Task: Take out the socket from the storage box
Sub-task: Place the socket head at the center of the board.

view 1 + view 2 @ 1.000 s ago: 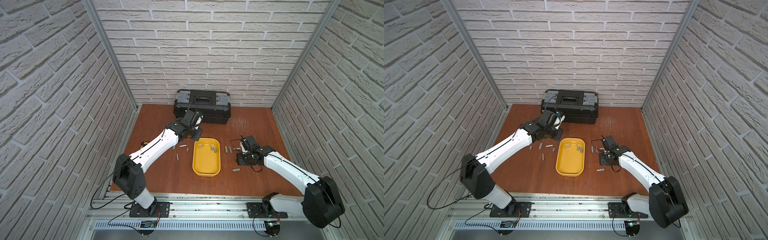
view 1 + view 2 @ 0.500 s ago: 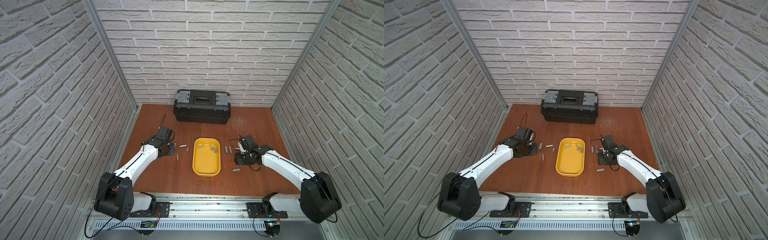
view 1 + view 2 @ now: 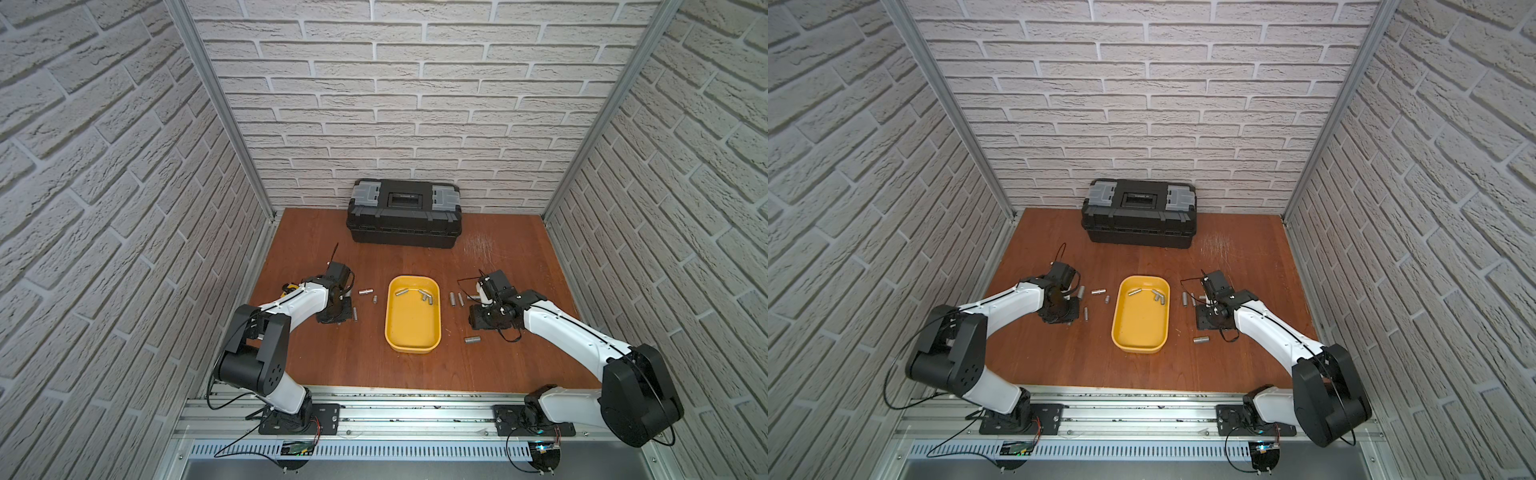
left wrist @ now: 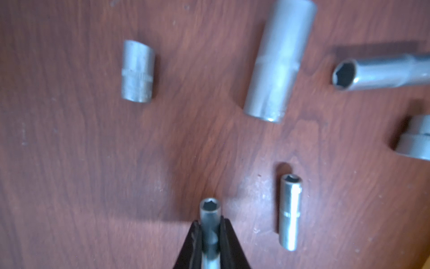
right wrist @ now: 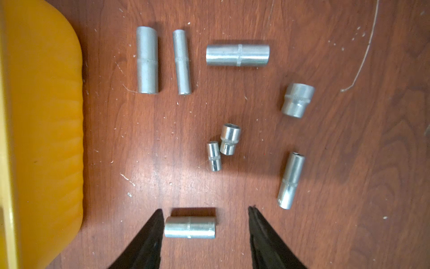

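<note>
**Thin socket clamped outside the tray, beside the loose ones**

The thin socket (image 4: 210,209) sits pinched between the left jaws, which are closed tight on its sides with its hex opening poking out past the tips. It is out of the yellow tray (image 3: 411,332) and low over the table (image 3: 374,374); whether it touches the wood cannot be told. Around it in the left wrist view lie loose sockets: a slim one (image 4: 289,212) just beside it, a short one (image 4: 137,71), a thick long one (image 4: 277,62) and two more at the frame edge.

The tray lies in the middle of the table in both top views, with a few sockets (image 3: 424,295) at its far end.

The left arm (image 3: 291,307) reaches in on one side of the tray and the right arm (image 3: 561,328) on the other. The right jaws stand open, holding nothing. A short socket (image 5: 189,230) lies flat on the table between them, one end close to one tip and well clear of the other. More sockets are scattered past it, and the tray's rounded corner (image 5: 46,116) shows nearby.

A black toolbox (image 3: 404,216) stands shut against the back wall, well apart from the rest.
</note>
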{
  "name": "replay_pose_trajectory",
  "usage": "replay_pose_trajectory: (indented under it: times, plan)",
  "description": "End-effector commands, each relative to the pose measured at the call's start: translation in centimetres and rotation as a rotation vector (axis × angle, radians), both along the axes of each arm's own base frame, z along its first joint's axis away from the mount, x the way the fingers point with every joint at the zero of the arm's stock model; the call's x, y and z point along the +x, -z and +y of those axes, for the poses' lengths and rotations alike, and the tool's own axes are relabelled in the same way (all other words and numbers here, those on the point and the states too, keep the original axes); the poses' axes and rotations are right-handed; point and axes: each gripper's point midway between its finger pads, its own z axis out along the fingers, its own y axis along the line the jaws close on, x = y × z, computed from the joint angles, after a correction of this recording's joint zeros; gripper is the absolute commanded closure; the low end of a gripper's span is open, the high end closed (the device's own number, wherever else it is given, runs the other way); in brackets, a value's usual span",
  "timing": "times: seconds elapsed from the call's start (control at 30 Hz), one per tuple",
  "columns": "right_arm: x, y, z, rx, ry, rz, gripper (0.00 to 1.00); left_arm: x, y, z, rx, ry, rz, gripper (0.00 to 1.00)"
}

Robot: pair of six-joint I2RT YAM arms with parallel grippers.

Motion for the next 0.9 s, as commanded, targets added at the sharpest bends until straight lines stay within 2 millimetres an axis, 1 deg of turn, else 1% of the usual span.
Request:
replay_pose_trajectory:
  times: [0.0, 0.13, 0.33, 0.4, 0.47, 0.6, 0.67, 0.73, 0.77, 0.87]
  plan:
    - [0.2, -0.6, -0.3, -0.002, 0.012, -0.026, 0.41, 1.6, -0.7, -0.4, -0.025, -0.014, -0.049, 0.82]
    - [0.3, -0.7, -0.2, 0.0, 0.009, -0.024, 0.41, 1.6, -0.3, -0.5, -0.028, -0.009, -0.039, 0.82]
    - [0.6, -0.9, -0.2, -0.002, 0.005, -0.027, 0.41, 1.6, 0.0, -0.6, -0.03, -0.008, -0.031, 0.78]
    - [0.5, -0.9, -0.1, -0.001, 0.006, -0.022, 0.41, 1.5, 0.0, -0.6, -0.03, -0.008, -0.03, 0.75]
    - [0.6, -1.0, 0.0, 0.005, 0.003, -0.025, 0.41, 1.5, -0.3, -0.6, -0.028, -0.009, -0.036, 0.7]
    - [1.0, -2.0, 0.3, 0.015, -0.01, -0.043, 0.42, 1.8, -2.0, -0.4, -0.03, -0.024, -0.083, 0.66]
    - [1.6, -3.0, 0.8, 0.023, -0.026, -0.066, 0.43, 2.0, -3.4, -0.2, -0.03, -0.037, -0.123, 0.62]
    - [2.3, -4.0, 1.4, 0.031, -0.049, -0.092, 0.43, 2.1, -4.7, 0.1, -0.03, -0.052, -0.158, 0.55]
    - [2.7, -4.5, 1.9, 0.036, -0.065, -0.107, 0.43, 2.2, -5.3, 0.0, -0.038, -0.054, -0.176, 0.5]
    - [4.1, -6.1, 3.8, 0.048, -0.126, -0.151, 0.44, 2.1, -6.2, 0.3, -0.047, -0.073, -0.212, 0.38]
